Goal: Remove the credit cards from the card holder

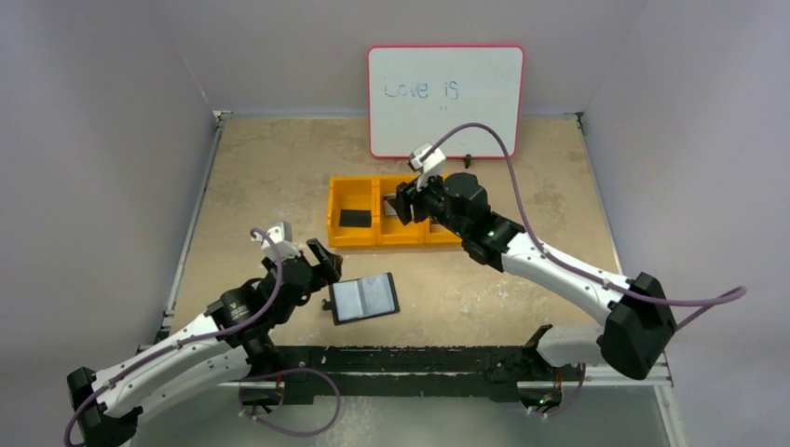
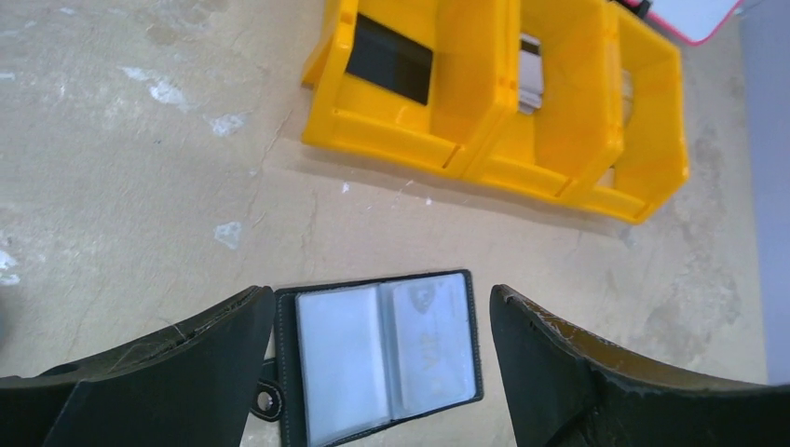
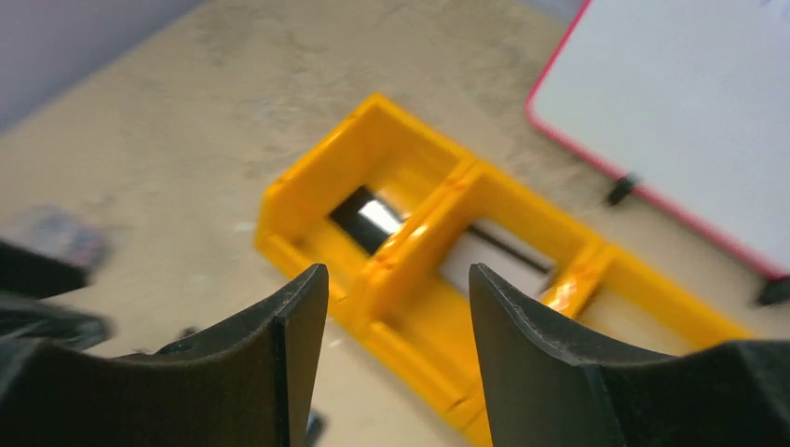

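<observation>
While the right gripper hangs over the yellow tray, jaws partly parted and empty, the card holder lies opened flat near the bench's near edge, left of centre. Off its back left corner is the left gripper, the nearer one, wide open and holding nothing. The holder's long axis runs finger to finger; its snap tab points left. A pale credit card shows in the right pocket.
</observation>
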Robot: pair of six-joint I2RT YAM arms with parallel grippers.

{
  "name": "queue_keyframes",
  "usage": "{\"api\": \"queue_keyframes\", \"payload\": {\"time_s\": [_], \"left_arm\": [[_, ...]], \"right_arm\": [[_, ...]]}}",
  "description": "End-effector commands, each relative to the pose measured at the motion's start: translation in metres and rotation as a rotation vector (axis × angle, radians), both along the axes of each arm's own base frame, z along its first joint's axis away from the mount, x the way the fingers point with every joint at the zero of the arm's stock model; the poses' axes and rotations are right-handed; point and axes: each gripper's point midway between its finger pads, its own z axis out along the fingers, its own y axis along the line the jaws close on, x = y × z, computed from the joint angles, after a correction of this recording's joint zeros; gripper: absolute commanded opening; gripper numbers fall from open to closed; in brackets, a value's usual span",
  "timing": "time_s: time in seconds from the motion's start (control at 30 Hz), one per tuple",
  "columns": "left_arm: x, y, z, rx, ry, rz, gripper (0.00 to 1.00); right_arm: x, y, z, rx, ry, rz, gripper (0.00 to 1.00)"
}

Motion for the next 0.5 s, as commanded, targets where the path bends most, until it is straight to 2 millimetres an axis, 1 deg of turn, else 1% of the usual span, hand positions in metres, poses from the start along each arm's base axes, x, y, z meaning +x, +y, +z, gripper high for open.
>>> {"api": "queue_keyframes", "payload": {"time_s": [0.0, 0.03, 0.1, 0.13, 0.23, 0.3, 0.47], "left_arm": [[0.0, 0.006, -0.007, 0.008, 0.055, 0.069, 0.85], [-0.001, 0.009, -0.015, 0.023, 0.075, 0.083, 0.85], [-0.004, 0.012, -0.028, 0.038, 0.111, 0.098, 0.85], [-0.006, 0.012, -0.034, 0.042, 0.126, 0.098, 0.85], [-0.012, 0.011, -0.05, 0.042, 0.173, 0.088, 0.84], [-0.016, 0.009, -0.057, 0.032, 0.192, 0.081, 0.84], [-0.022, 0.009, -0.068, 0.013, 0.22, 0.073, 0.83]], "right_arm": [[-0.064, 0.029, -0.048, 0.368, 0.54, 0.062, 0.58], [-0.072, 0.034, -0.056, 0.403, 0.591, 0.088, 0.56], [-0.1, 0.047, -0.077, 0.442, 0.722, 0.16, 0.54], [-0.11, 0.05, -0.088, 0.45, 0.769, 0.181, 0.52], [-0.132, 0.06, -0.106, 0.418, 0.835, 0.198, 0.49], [-0.143, 0.068, -0.116, 0.363, 0.855, 0.214, 0.49], [-0.149, 0.07, -0.141, 0.287, 0.899, 0.163, 0.47]]}}
